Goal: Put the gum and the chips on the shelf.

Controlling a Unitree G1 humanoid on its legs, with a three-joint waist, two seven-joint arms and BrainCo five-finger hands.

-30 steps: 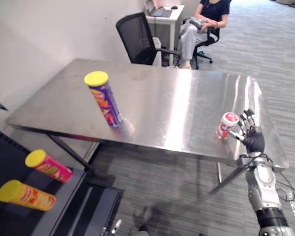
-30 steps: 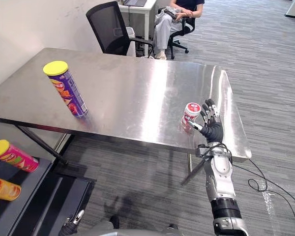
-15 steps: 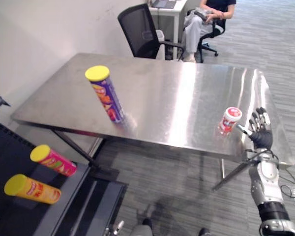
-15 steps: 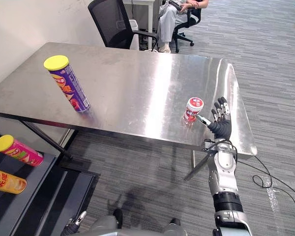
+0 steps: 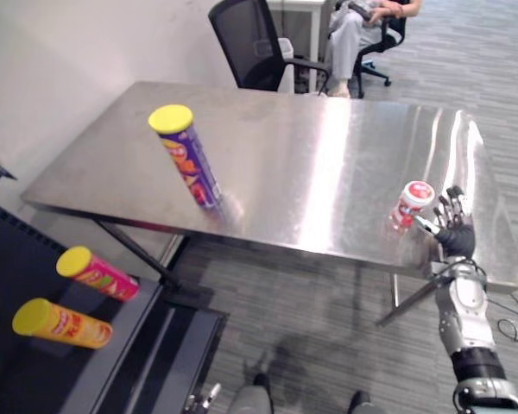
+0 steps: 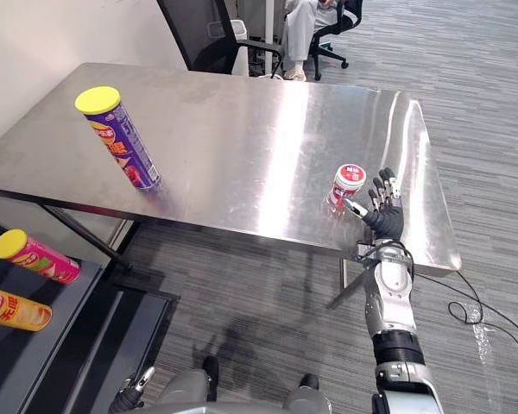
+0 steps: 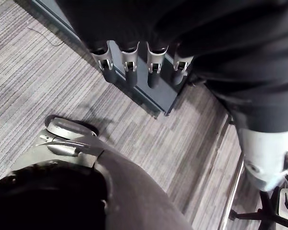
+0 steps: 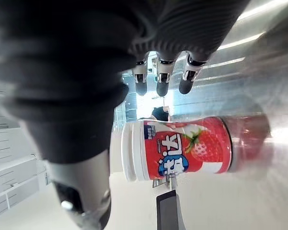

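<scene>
The gum (image 6: 347, 185), a small red and white bottle with a white cap, stands upright on the steel table (image 5: 311, 155), near the front edge and not far from the right front corner. The right hand (image 6: 382, 216) is just beside it, on the side of the right edge. Its fingers (image 8: 158, 79) are straight and spread apart, and the thumb reaches toward the lower part of the bottle. In the right wrist view the bottle sits in the gap between the thumb and the fingers, and nothing is closed around it yet. I cannot tell if the thumb tip already touches it. I judge that the hand is opened wide like this so that the bottle can go between thumb and fingers before they close.

The chips (image 5: 188, 159), a tall purple can with a yellow lid, stands on its base near the front edge toward the left side, well apart from the gum. Neither hand is near it, so it probably comes second.

The left hand (image 7: 128, 64) hangs low beside the robot, with its fingers straight and side by side, pointing at the floor. It holds nothing.

The shelf (image 5: 121, 345) is low, past the left front corner of the table. A pink can (image 5: 97, 274) and an orange can (image 5: 62, 323) already stand upright on it, so free space there is limited.
</scene>
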